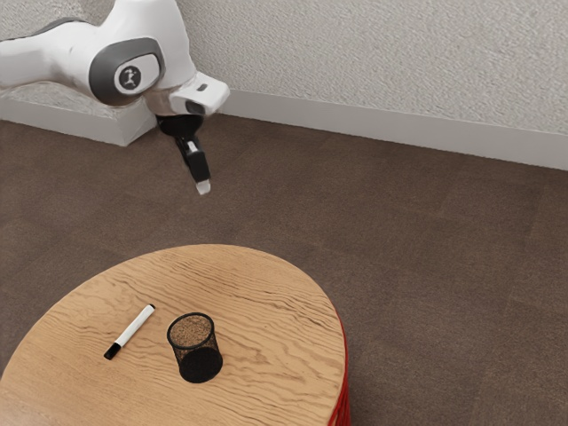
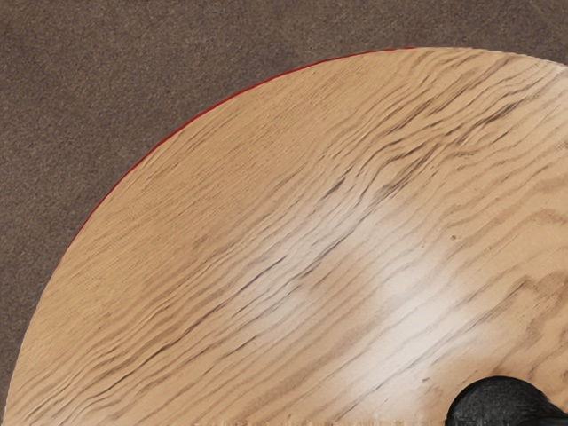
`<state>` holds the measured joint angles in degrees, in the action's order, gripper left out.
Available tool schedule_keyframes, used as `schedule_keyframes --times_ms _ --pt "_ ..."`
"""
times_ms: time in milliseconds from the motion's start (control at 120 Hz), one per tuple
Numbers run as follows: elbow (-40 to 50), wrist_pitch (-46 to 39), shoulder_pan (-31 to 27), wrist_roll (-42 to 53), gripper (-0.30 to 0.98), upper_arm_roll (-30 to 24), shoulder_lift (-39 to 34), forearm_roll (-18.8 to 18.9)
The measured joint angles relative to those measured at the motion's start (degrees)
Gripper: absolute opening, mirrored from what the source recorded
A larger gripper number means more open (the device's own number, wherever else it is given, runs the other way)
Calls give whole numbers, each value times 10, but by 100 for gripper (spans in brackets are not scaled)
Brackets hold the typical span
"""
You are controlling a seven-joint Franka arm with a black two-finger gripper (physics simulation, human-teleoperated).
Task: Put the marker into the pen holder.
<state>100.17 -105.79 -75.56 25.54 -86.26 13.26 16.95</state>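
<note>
The black gripper (image 1: 203, 187) is high in the exterior view, pointing down, well apart from both objects; I cannot tell its state. A white marker (image 1: 134, 327) with a black cap lies flat on the round wooden table (image 1: 266, 293), its capped end toward the exterior view's lower left. Just to the exterior view's right of it, the black mesh pen holder (image 1: 200, 363) stands upright, with no marker visible inside. In the wrist view, a dark rounded thing at the lower right corner is cut off by the frame; what it is I cannot tell.
Bare wood grain of the tabletop (image 2: 266, 240) fills much of the wrist view, bounded by a curved, red-trimmed edge. Brown floor (image 1: 444, 266) surrounds the table, and a pale wall (image 1: 399, 62) with a baseboard rises behind.
</note>
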Motion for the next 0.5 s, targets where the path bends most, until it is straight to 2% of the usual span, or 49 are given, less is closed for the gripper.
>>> schedule_keyframes --times_ms 108,192,442,500 --pt "-8 39 -1 32 66 -8 0 2" --pt "10 58 -3 52 67 7 -2 2" --pt "89 75 0 80 68 129 40 4" --pt "100 69 30 80 68 175 58 8"
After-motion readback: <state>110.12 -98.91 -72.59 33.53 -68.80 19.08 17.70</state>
